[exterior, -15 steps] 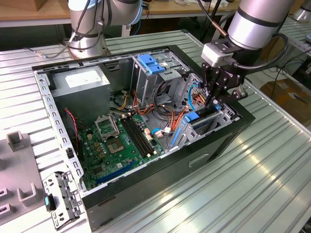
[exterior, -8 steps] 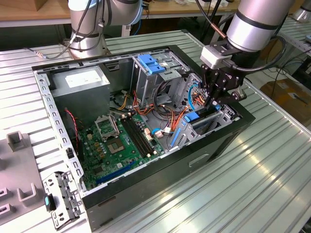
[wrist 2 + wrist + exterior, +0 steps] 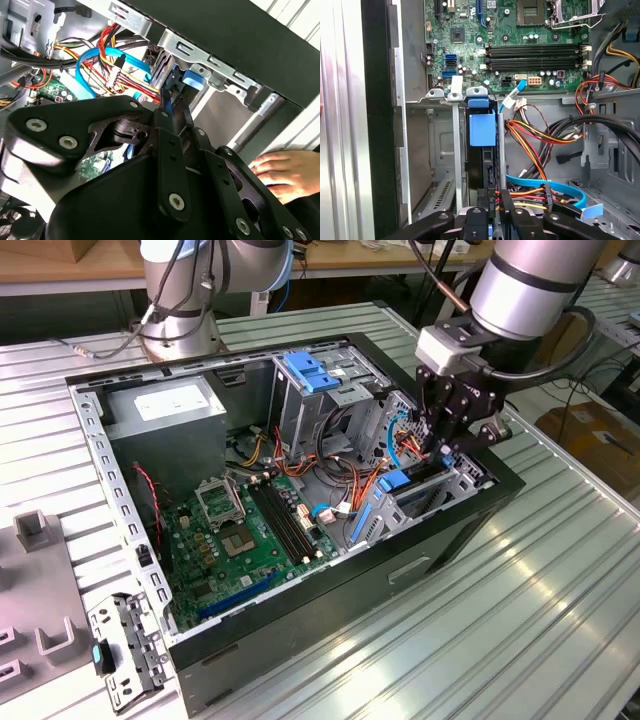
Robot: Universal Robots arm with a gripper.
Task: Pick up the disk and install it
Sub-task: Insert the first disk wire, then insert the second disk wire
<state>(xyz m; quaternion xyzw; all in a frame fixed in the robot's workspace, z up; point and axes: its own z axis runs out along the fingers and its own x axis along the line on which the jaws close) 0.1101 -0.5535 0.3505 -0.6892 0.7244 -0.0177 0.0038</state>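
Blue-railed disk (image 3: 482, 150) standing on edge in the lower drive bay (image 3: 440, 485) of the open computer case (image 3: 470, 530), nearly seated beside the orange and blue cables (image 3: 535, 145). Gripper (image 3: 447, 445) low over its rear end, fingers (image 3: 506, 210) clenched on the disk. Judged stiff, fairly heavy, shock-sensitive; best taken by the side edges or plastic rails. A person's hand (image 3: 280, 172) resting just outside the case.
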